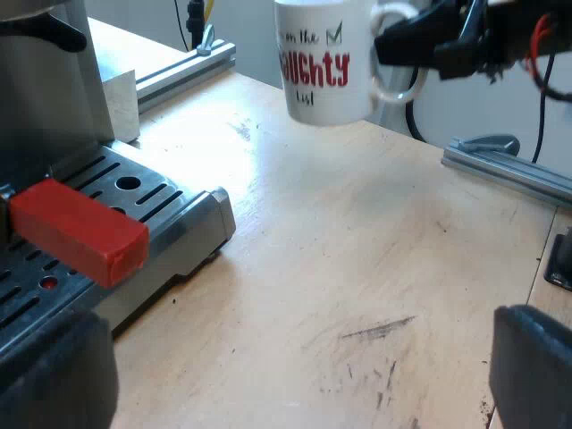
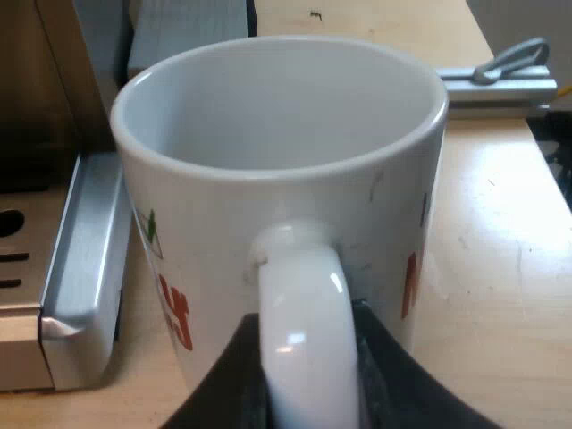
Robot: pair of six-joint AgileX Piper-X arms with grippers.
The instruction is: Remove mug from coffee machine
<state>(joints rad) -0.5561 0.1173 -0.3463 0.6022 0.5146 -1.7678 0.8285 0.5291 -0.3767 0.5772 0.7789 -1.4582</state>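
Observation:
A white mug [image 1: 323, 61] with red lettering hangs above the wooden table [image 1: 357, 268], away from the espresso machine's drip tray [image 1: 170, 206]. My right gripper [image 1: 402, 45] holds it by the handle. In the right wrist view the mug [image 2: 277, 179] is empty, and its handle [image 2: 304, 331] sits between the fingers of my right gripper [image 2: 308, 389], which is shut on it; the drip tray's edge [image 2: 85, 268] lies beside the mug. My left gripper [image 1: 295, 393] is open over the table near the tray. The holder's red handle end [image 1: 80, 231] sticks out over the tray.
Aluminium rails [image 1: 509, 165] [image 1: 188, 67] border the table, and one of them [image 2: 500, 80] lies beyond the mug. A pale block [image 1: 121, 103] stands next to the machine's body [image 1: 45, 89]. Scuffed bare wood stretches between the tray and the rails.

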